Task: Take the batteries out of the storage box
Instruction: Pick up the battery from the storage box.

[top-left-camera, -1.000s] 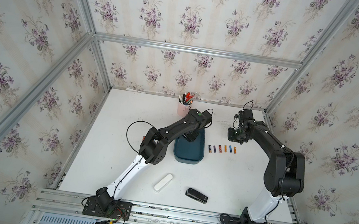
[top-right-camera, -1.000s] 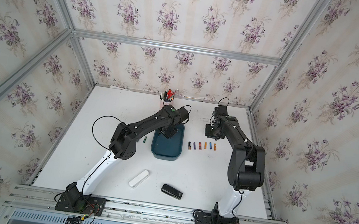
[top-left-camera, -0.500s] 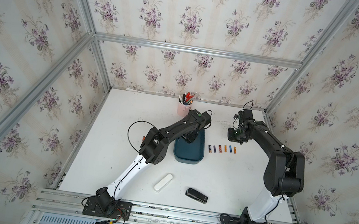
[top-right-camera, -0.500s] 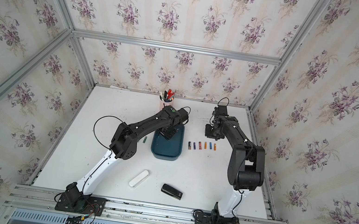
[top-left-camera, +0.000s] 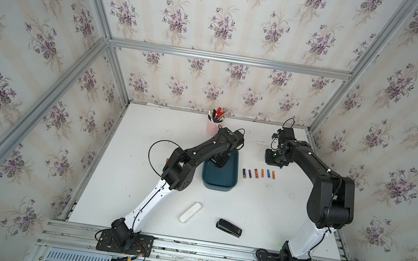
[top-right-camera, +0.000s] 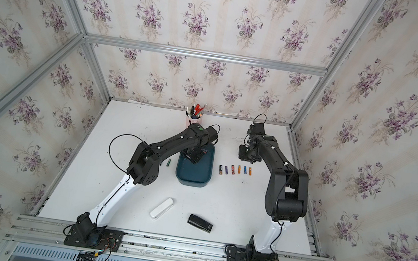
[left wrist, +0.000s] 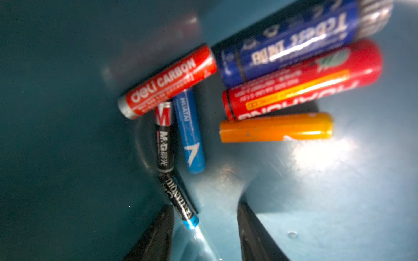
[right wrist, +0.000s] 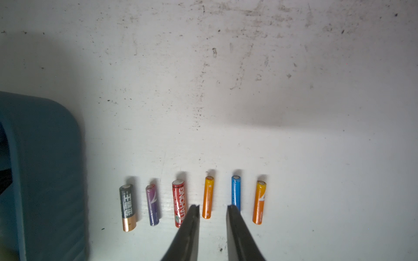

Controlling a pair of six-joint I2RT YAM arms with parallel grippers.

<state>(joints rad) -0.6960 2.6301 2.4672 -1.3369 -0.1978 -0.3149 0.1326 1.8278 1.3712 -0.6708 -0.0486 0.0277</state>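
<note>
Batteries (left wrist: 276, 127) lie clustered at the upper end of the teal storage box (top-left-camera: 220, 179), centre frame in both top views. The left gripper (left wrist: 204, 206) reaches in with fingers apart and nothing clamped, a black cell (left wrist: 178, 198) ending just beside one finger. Six more cells (right wrist: 208, 196) line the white table (right wrist: 226, 79) right of the box, and the right gripper (right wrist: 213, 206) hangs over them, jaws slightly parted and empty.

The box (top-left-camera: 218, 179) sits mid-desk (top-left-camera: 259, 216). In its far end lie seven batteries (left wrist: 276, 127), with the left tool (left wrist: 203, 217) just beside them. Right of the box is a row of six (top-left-camera: 259, 173), and left of it a few more batteries. The cup (top-left-camera: 212, 127) stands behind the box. Near the front, the case (top-left-camera: 190, 212) lies left of the stapler (top-left-camera: 228, 227).
</note>
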